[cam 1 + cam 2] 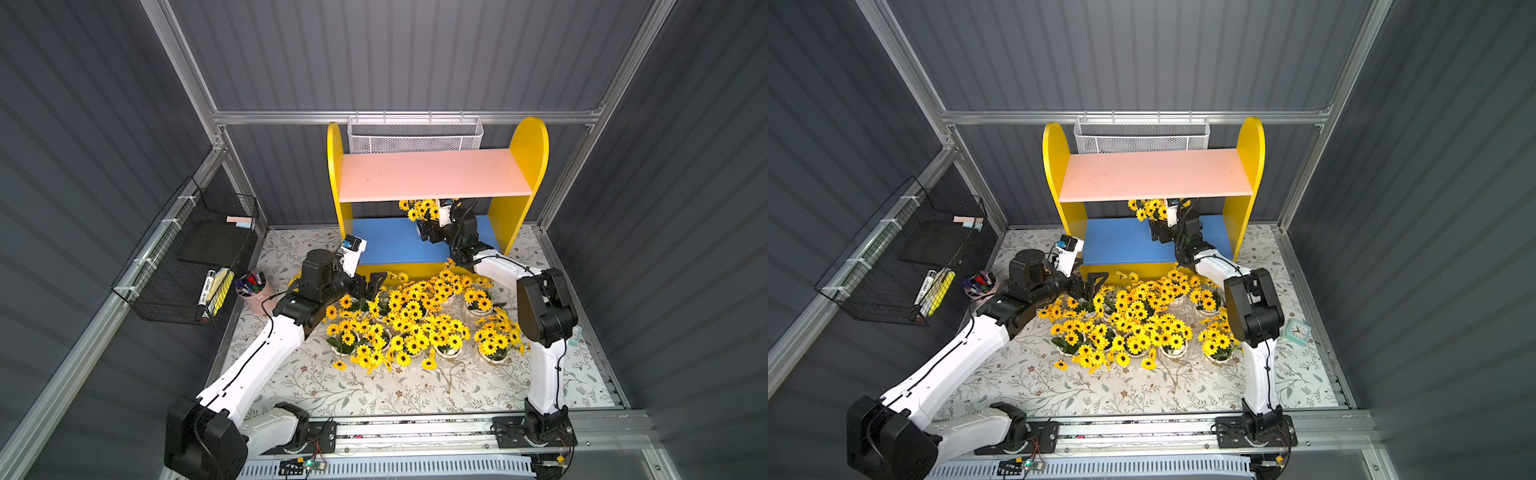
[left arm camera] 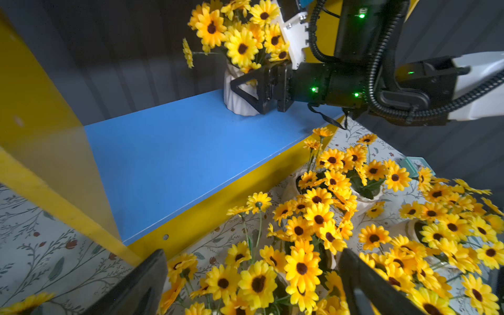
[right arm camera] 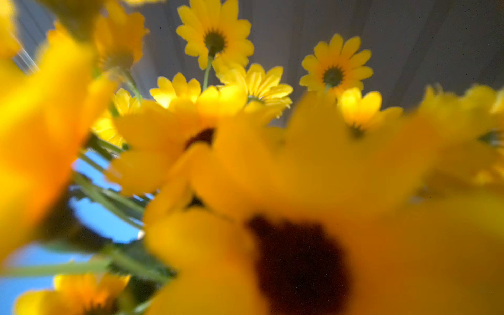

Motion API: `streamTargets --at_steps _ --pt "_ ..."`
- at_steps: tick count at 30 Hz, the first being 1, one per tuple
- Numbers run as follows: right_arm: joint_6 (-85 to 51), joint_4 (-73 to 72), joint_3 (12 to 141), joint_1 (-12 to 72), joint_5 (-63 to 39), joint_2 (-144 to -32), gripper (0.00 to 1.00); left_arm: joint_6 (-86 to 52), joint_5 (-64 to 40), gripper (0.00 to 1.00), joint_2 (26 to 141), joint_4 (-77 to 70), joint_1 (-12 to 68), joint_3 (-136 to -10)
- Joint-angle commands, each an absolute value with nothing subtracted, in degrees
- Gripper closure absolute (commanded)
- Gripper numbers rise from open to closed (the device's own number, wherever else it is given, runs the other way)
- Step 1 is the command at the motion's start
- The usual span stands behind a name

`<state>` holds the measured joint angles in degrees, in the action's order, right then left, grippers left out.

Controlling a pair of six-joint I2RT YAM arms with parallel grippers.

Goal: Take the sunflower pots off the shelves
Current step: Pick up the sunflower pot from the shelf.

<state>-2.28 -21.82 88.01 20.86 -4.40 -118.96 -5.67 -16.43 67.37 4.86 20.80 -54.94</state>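
Right hand (image 2: pixel 244 90) reached in under the pink upper board (image 1: pixel 432 174) of the shelves (image 1: pixel 528 166), toward their right end, and stood at the lone sunflower pot (image 2: pixel 237 105) on the blue lower board (image 2: pixel 191 152). From the left wrist view one black triangular finger lay across the front of the pot's white ribbed wall, and the other finger was hidden behind the pot. I could not tell whether the fingers pressed on the pot or only stood on either side of it. The right wrist view was filled with blurred yellow blooms close to the lens. The pot stood upright, and its flowers rose almost to the underside of the pink upper board.

Left hand (image 1: pixel 374 286) hovered just in front of the shelves' left half with its fingers (image 2: pixel 136 286) wide apart and holding nothing, above the nearest blooms. The other sunflower pots (image 1: pixel 415 324) stood crowded together on the floral worktop (image 1: pixel 332 390) in front of the shelves. The pink upper board was bare.
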Motion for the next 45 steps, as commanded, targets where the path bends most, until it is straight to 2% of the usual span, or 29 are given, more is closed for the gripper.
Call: streamTargets --at_steps 1,15,29,35,40,42,45 --pt "-0.75 -23.97 84.96 21.86 -4.83 -115.58 1.00 -3.07 -9.35 0.00 63.57 3.61 20.39 -53.82" --pt "3.37 -37.09 70.31 26.48 1.09 -103.20 1.00 -2.36 -2.59 0.01 61.37 2.10 15.44 -50.80" --pt "4.31 -32.63 60.88 32.97 1.08 -88.11 1.00 -1.83 -1.48 0.01 61.35 2.54 14.85 -50.54" --pt "6.83 -25.46 56.55 40.67 3.05 -77.04 1.00 -1.38 1.91 0.01 60.56 2.68 14.85 -50.18" --pt "4.86 -21.92 51.72 51.30 6.75 -67.90 1.00 0.35 10.90 0.01 59.52 4.73 14.85 -51.03" --pt "4.22 -22.68 50.24 56.07 8.98 -67.14 1.00 0.23 16.00 0.01 59.48 6.68 14.36 -52.00" --pt "1.95 -25.14 49.49 62.47 9.93 -69.15 1.00 -1.30 17.70 0.01 59.52 9.13 10.33 -53.86"
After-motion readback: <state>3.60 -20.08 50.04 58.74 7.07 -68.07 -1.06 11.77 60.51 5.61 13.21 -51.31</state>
